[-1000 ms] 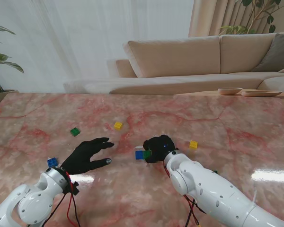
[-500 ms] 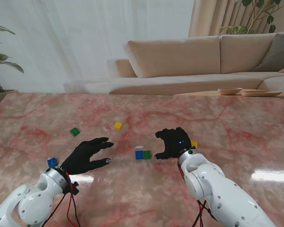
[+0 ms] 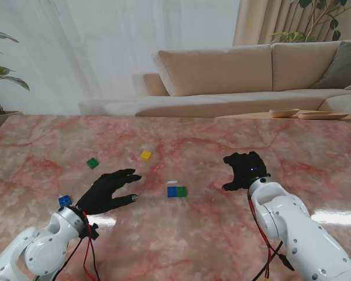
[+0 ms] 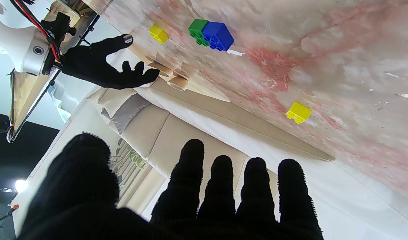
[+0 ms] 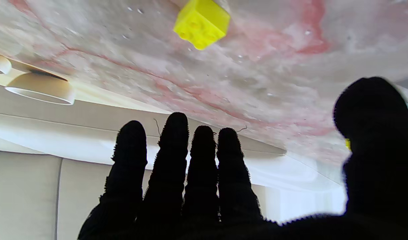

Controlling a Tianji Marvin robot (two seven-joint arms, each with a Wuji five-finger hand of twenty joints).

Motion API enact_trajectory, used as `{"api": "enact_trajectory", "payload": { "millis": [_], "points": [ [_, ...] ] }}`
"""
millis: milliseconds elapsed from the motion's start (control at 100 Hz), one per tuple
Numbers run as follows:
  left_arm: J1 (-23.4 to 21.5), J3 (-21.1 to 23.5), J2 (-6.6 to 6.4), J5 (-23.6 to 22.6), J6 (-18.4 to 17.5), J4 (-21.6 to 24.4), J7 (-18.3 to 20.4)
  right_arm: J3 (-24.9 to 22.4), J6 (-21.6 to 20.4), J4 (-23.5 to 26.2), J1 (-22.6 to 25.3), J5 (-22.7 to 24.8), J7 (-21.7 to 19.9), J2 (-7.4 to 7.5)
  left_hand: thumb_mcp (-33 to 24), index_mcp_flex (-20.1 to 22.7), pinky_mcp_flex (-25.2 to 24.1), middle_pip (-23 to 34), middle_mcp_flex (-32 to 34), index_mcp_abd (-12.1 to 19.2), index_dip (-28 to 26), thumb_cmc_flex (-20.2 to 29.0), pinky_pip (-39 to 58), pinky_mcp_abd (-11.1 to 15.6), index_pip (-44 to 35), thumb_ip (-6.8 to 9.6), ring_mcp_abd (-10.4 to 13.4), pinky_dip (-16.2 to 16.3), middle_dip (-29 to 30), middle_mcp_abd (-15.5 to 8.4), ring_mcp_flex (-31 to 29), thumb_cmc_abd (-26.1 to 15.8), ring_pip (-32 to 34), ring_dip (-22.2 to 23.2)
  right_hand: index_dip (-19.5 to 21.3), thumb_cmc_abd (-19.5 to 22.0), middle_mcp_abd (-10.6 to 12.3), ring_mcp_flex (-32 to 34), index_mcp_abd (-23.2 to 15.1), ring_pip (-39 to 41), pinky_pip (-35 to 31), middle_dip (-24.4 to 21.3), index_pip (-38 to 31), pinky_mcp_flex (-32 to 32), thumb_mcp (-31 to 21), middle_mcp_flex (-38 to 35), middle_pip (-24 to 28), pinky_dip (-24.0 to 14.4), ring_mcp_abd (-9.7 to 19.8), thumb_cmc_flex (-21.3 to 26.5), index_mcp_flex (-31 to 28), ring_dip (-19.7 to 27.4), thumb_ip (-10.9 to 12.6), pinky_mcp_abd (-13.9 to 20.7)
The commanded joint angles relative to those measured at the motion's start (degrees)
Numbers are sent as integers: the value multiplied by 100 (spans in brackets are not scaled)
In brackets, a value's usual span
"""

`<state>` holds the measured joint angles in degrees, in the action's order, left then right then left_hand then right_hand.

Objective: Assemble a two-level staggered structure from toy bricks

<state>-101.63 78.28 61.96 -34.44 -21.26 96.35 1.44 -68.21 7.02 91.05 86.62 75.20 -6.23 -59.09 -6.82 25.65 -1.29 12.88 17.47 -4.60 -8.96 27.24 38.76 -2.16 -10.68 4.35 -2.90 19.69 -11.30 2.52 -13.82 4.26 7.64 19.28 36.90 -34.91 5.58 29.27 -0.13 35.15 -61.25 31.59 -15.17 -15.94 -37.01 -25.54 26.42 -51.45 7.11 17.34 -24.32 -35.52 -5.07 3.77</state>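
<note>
Our right hand (image 3: 244, 170) hovers with fingers spread and empty over a yellow brick (image 5: 202, 23); our left hand (image 3: 109, 192) rests splayed, holding nothing. The blue-and-green pair (image 3: 176, 191) sits between them. We judge the bricks light, rigid, slick — best pinched across flat sides.

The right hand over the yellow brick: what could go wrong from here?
1. The right hand hides the yellow brick from the stand camera, so a grasp may miss unnoticed.
2. The blue brick and green brick only sit side by side; pressing a brick onto them could push them apart.
</note>
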Motion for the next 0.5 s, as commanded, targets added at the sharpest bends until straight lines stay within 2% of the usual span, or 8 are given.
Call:
{"api": "enact_trajectory", "payload": {
  "millis": [0, 250, 380, 490],
  "points": [
    [5, -23, 12, -3, 22, -59, 5, -44, 87, -117, 72, -21, -108, 37, -66, 73, -95, -89, 159, -79, -11, -32, -105, 35, 40, -171, 50, -64, -32, -19, -38, -70, -23, -1, -60, 2, -106, -228, 157, -33, 176, -103, 81, 120, 27, 239, -24, 125, -67, -87, 274, 99, 170, -100],
    [391, 31, -40, -92, 5, -307, 234, -283, 90, 75, 314, -101, 16, 8, -131, 83, -92, -82, 148, -69, -15, 4, -294, 134, 25, -153, 65, -161, -38, -35, -2, 41, -27, -1, -139, 286, -132, -552, 181, -961, 1772, -353, 111, 502, -46, 443, -235, 842, -173, -376, 414, 688, 178, -333],
    [779, 56, -85, -135, -21, -455, 457, -455, -37, 250, 459, -184, 9, -4, -161, 67, -75, -77, 121, -70, -17, 15, -403, 190, 21, -162, 77, -215, -40, -47, 19, 66, -29, -1, -191, 708, -182, -641, 162, -1871, 2519, -819, 241, 601, -109, 492, -792, 1328, -236, -700, 546, 1198, 215, -293],
    [1184, 10, -135, -129, -61, -670, 721, -565, -122, 371, 560, -343, -11, -18, -192, 48, -75, -83, 76, -56, -19, 31, -465, 211, 19, -168, 102, -245, -39, -55, 64, 85, -42, -5, -259, 1056, -209, -687, 158, -2387, 2862, -1221, 398, 635, -187, 504, -1240, 1648, -252, -1018, 638, 1482, 257, -253]
  ]
}}
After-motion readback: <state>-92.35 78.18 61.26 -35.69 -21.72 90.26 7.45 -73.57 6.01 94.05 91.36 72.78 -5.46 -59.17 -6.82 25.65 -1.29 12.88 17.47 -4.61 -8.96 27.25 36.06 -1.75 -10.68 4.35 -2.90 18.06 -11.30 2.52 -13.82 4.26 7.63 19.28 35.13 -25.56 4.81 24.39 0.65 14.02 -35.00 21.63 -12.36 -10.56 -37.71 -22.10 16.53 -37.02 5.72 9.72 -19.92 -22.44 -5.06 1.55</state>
